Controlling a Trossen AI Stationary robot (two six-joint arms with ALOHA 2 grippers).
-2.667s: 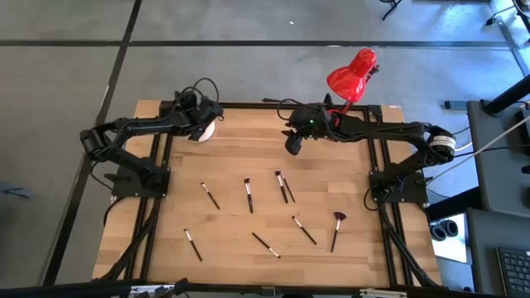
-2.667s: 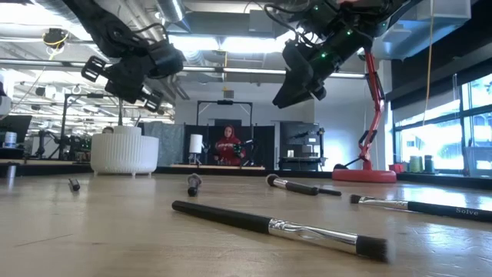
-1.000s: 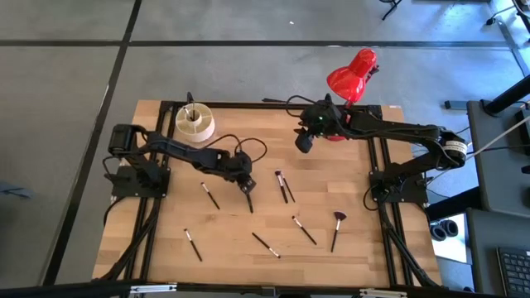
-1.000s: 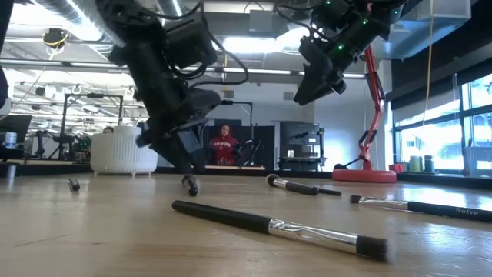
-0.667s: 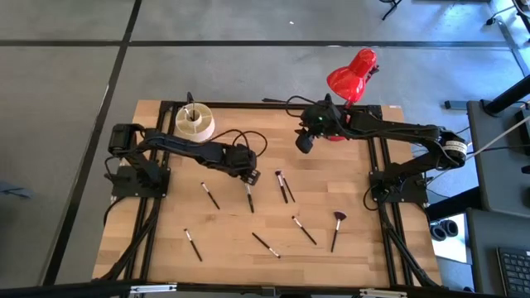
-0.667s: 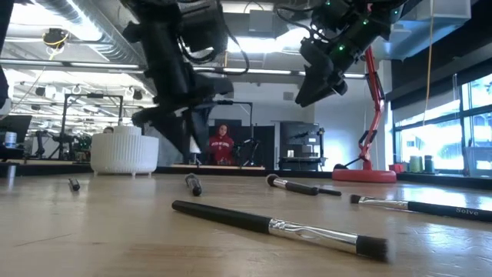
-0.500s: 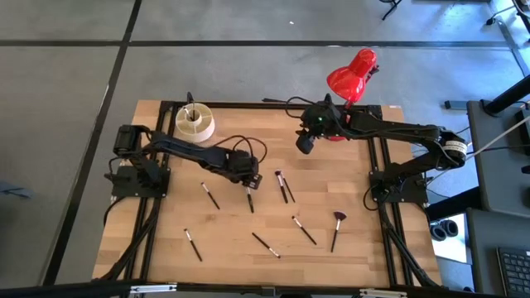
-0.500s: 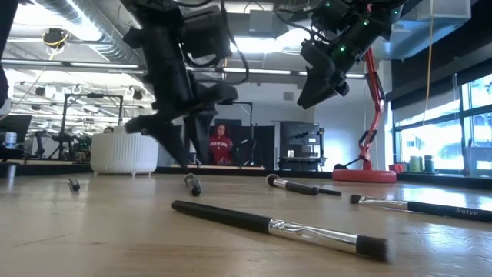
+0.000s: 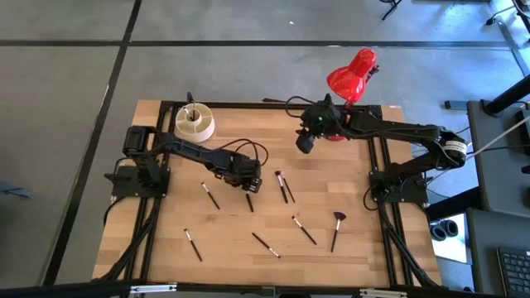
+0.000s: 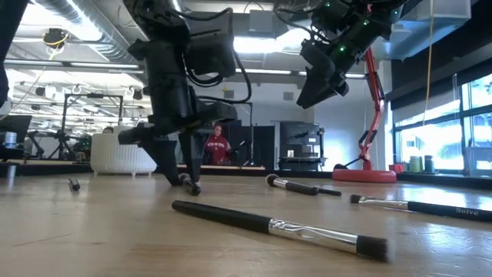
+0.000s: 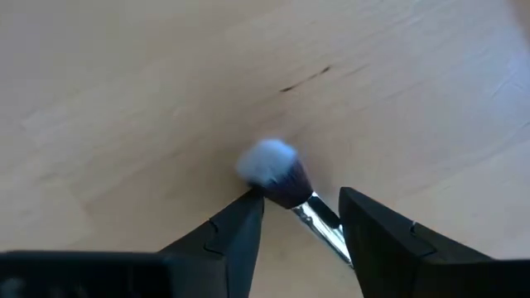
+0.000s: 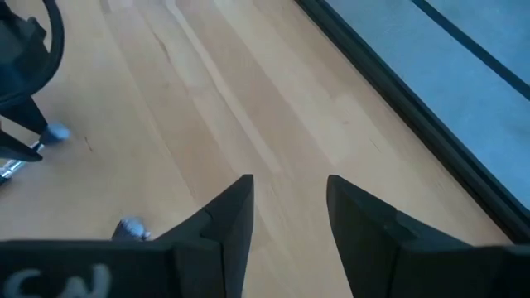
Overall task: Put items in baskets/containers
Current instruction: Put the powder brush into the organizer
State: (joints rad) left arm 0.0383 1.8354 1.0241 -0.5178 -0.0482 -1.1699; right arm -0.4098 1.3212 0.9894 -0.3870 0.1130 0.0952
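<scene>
My left gripper (image 9: 250, 185) is down at the table's middle, open, fingers pointing down. They stand on either side of a thin brush (image 9: 249, 201), just behind its pale-tipped head (image 11: 273, 165). The brush lies flat on the wood, its dark handle running toward the near edge. The cream-white cup (image 9: 194, 122) stands at the far left with one brush upright in it. My right gripper (image 9: 302, 147) hovers open above the far right, holding nothing. Several more brushes lie scattered on the near half, one with a fan head (image 9: 338, 218). My left gripper straddles the brush at its metal ferrule (image 11: 319, 219), coming from above with the fingers across the brush. One fingertip (image 11: 247, 211) stands right against the dark hairs; whether it touches them I cannot tell. The brush lies on the table.
A red desk lamp (image 9: 352, 73) stands at the far right corner behind my right gripper. Two brushes (image 9: 284, 187) lie close to the right of my left gripper, another (image 9: 209, 195) to its left. A person sits far back in the room (image 10: 223, 146).
My left gripper has moved across from the far left, turned until its fingers point down, and come down over the brush's head end. The brush still lies on the wood.
</scene>
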